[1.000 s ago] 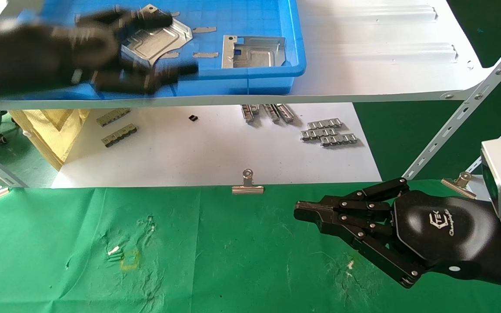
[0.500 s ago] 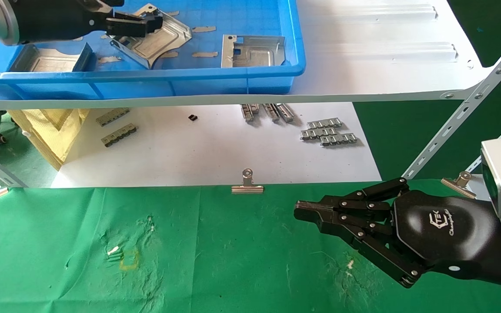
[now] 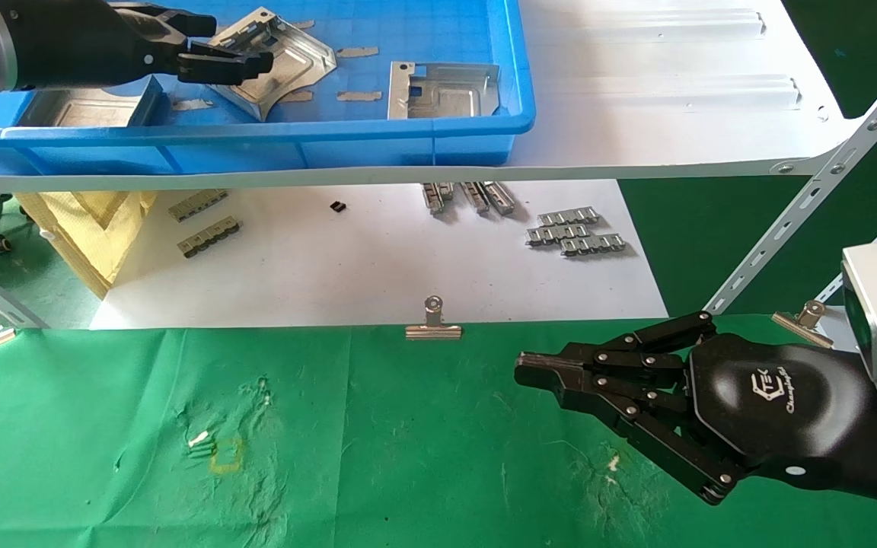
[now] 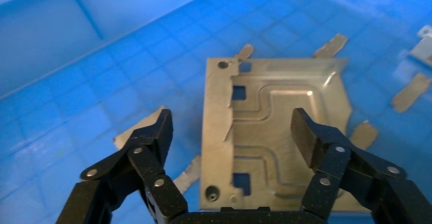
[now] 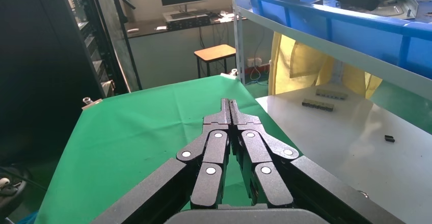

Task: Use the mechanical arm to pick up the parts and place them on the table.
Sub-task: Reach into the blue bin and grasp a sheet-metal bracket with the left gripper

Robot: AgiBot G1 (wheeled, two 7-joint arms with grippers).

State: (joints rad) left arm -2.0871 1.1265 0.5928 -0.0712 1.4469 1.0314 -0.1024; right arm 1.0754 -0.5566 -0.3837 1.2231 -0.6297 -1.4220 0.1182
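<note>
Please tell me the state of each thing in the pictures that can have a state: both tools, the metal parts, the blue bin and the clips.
Left tool: open, over a part in the bin.
Right tool: shut, empty, above the green table.
Part under left tool: lying in the bin, not gripped.
Second part: lying in the bin, untouched.
Third part: in the bin, partly hidden.
Blue bin: on the white shelf.
Binder clip: at the cloth edge.

We read a white "TEK" logo with a small cursive word beneath it, illegible, on the right arm's glossy black housing (image 3: 777,392).
</note>
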